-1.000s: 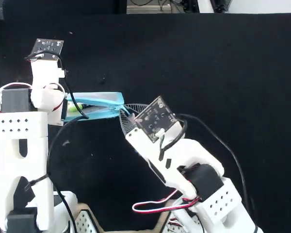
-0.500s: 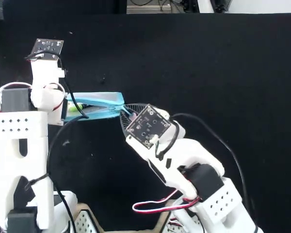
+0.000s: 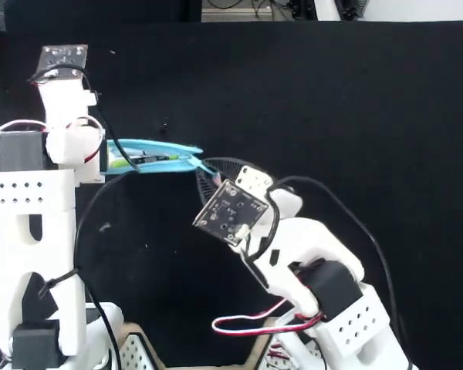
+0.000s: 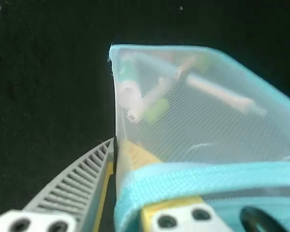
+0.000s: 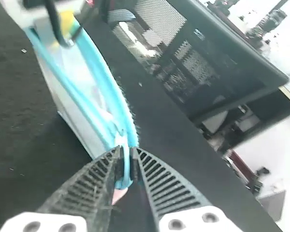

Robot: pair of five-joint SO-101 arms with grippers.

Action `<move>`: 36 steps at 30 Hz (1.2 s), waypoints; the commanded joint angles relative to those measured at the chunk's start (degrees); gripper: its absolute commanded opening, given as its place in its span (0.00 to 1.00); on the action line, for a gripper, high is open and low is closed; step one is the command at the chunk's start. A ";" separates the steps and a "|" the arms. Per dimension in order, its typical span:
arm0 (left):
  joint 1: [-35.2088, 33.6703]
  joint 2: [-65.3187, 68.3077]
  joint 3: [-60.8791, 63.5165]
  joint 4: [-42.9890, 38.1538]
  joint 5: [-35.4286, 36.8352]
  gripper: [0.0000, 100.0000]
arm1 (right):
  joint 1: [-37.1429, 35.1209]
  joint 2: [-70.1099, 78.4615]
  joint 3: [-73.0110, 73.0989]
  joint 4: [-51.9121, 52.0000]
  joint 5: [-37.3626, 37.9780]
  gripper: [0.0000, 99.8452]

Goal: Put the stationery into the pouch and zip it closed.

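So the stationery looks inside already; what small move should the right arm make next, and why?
Probably draw the right jaws along the zip toward the left arm. They are shut on one end of the turquoise mesh pouch, whose top gapes with pale and green stationery inside, while the left jaws clamp the other end.

The pouch [image 3: 158,154] is stretched between the two grippers, over the worktop [image 3: 332,116]; whether it rests on the worktop cannot be told. One end of the pouch is clamped in the left gripper [image 4: 117,147]. The opposite end is pinched between the jaws of the right gripper [image 5: 126,157]. The stationery [image 4: 150,96] is seen inside the pouch, in the part lying beyond the left gripper's jaws. The left gripper is placed to the left of the right gripper, at the far end of the pouch.
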 commanded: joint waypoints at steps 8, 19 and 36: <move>-0.22 -0.88 -8.57 -0.26 1.76 0.03 | 2.81 0.66 -5.67 -1.05 0.97 0.01; 7.25 -0.88 -9.98 0.18 4.31 0.05 | 2.90 0.66 -6.46 -1.05 0.97 0.01; 3.47 -0.97 -19.38 2.99 6.24 0.20 | 2.90 0.66 -9.19 -1.14 0.97 0.01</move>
